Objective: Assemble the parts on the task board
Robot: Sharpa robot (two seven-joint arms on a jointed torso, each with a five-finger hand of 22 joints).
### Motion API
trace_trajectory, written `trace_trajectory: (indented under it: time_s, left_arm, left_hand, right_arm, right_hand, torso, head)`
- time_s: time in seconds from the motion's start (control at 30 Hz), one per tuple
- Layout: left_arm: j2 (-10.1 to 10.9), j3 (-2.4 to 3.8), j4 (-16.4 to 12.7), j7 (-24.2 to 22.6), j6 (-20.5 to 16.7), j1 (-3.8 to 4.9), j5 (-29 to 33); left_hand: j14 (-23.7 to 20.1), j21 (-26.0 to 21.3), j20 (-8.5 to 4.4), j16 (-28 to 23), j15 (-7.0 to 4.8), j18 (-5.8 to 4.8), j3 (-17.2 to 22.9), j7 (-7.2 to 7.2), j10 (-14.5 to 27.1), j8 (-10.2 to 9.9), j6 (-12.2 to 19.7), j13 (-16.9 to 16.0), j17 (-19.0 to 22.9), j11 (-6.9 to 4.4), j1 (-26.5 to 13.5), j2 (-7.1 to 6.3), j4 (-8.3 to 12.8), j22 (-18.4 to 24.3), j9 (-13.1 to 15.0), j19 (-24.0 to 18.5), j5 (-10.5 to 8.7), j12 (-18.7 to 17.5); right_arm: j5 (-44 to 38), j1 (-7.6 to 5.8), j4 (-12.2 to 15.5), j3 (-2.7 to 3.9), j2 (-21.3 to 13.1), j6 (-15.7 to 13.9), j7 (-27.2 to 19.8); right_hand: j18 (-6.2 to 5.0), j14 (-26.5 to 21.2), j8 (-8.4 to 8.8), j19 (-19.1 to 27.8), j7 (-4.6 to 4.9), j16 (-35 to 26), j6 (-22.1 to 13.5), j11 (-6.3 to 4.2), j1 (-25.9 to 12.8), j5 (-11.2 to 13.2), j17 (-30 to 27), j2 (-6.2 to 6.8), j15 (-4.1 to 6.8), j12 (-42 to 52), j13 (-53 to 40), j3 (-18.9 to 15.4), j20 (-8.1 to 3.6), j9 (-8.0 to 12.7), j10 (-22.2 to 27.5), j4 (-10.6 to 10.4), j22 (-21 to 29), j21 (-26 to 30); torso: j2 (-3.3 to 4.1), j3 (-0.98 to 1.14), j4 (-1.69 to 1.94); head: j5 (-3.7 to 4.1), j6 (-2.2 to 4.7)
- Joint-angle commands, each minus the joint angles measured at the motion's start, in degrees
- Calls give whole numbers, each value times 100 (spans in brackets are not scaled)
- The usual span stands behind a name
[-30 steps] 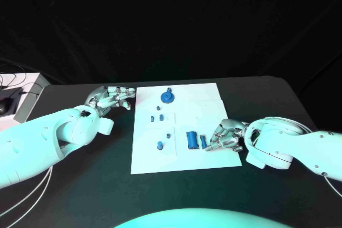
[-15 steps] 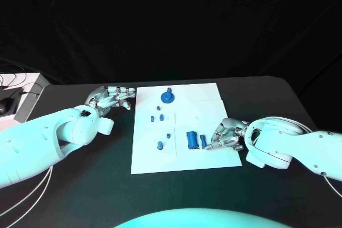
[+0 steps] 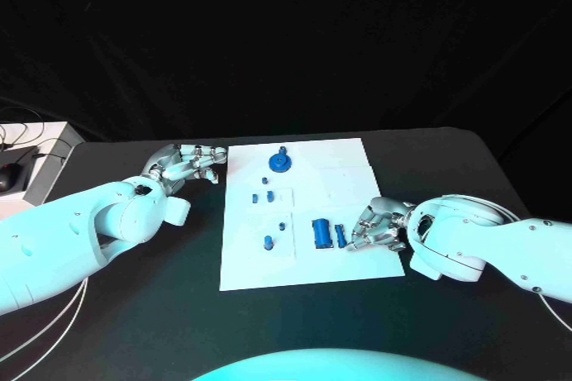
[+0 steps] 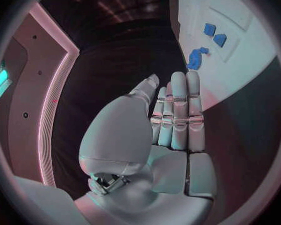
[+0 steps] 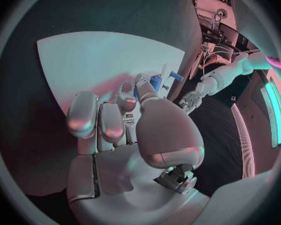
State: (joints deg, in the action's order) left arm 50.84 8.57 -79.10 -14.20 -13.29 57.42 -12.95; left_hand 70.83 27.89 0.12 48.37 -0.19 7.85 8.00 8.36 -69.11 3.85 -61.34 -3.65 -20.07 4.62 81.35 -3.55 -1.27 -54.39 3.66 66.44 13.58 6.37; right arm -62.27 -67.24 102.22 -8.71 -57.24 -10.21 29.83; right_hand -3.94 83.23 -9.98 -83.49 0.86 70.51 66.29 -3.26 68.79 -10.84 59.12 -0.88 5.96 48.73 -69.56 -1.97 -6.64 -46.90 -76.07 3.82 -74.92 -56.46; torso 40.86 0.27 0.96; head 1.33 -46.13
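The white task board lies mid-table with several blue parts on it: a round piece at its far end, small pieces in the middle, a thick cylinder and a slim part near the front. My right hand hovers over the board's right side. Its thumb and a finger are just beside the slim part. My left hand hovers over the black table just left of the board's far corner, fingers straight and side by side, holding nothing. The board and blue parts lie beyond it.
A pale box with a dark mouse and cables stands at the table's far left edge. Bare black tabletop runs along the front and on both sides of the board.
My right hand has barely moved beside the slim part. The left hand and the other parts have stayed put.
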Motion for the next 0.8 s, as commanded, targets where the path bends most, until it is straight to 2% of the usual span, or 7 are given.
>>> trace_trajectory:
  time_s: [0.03,0.13,0.3,0.4,0.6,0.8]
  left_arm:
    - [5,3,-13,-26,54,-1,22]
    - [12,3,-13,-27,53,-1,22]
    - [16,3,-10,-35,51,-1,22]
    - [15,3,-8,-36,51,-1,22]
    - [10,4,-12,-42,54,-1,23]
    - [-1,4,-26,-71,71,-1,26]
  left_hand:
    - [-22,-27,4,-6,27,14,-14,10,50,-9,43,7,9,7,26,38,-8,-4,2,21,30,25]
    - [-22,-27,4,-6,27,14,-14,10,50,-9,43,7,9,7,26,38,-8,-4,2,21,30,25]
    - [-23,-26,3,-6,27,14,-9,11,50,-9,44,7,9,7,33,39,-2,-8,2,19,32,25]
    - [-23,-26,3,-6,27,14,-9,11,50,-9,44,7,9,7,33,39,-2,-8,2,19,32,25]
    - [-23,-26,3,-6,27,14,-9,11,50,-9,44,7,9,7,33,39,-2,-8,2,19,32,25]
    - [-25,-25,4,-6,28,13,-15,11,50,-9,46,7,9,8,26,32,0,-11,2,16,29,24]
  right_arm:
    - [-74,1,12,2,-11,84,-24]
    - [-47,1,35,2,-36,88,-104]
    - [60,-1,75,4,-98,62,-271]
    - [157,-11,93,7,-154,27,-407]
    - [308,-40,84,22,-250,-100,-609]
    - [367,-67,25,35,-279,-356,-730]
  right_hand:
    - [113,-15,-6,-7,-21,-9,18,2,-23,30,-7,123,37,23,-11,46,-38,14,-27,21,-738,5]
    - [113,-16,-11,-8,-17,-11,22,4,-36,28,-5,219,35,24,-15,128,-37,20,-27,-21,-739,5]
    - [110,-16,-30,-3,-11,-21,17,9,-57,-2,-13,390,30,24,-18,238,-32,6,-21,-149,-735,28]
    - [109,-16,-46,0,-7,-27,6,12,-27,-42,-17,497,29,31,-23,326,-30,-9,-15,-256,-733,38]
    - [107,-16,-67,3,-15,-28,8,9,-56,-118,-18,506,31,43,-27,327,-31,-27,-19,-314,-728,61]
    - [110,-11,-115,-1,-35,-24,-4,-6,-65,-148,-18,385,43,53,-29,292,-41,-73,-31,-316,-727,63]
  torso:
    - [-5,1,4]
    - [-3,1,4]
    - [-2,1,2]
    - [0,3,0]
    - [2,9,3]
    - [-1,6,-3]
  head:
    - [9,25]
    - [-16,10]
    - [-19,26]
    - [-9,3]
    - [-24,-4]
    - [-18,3]
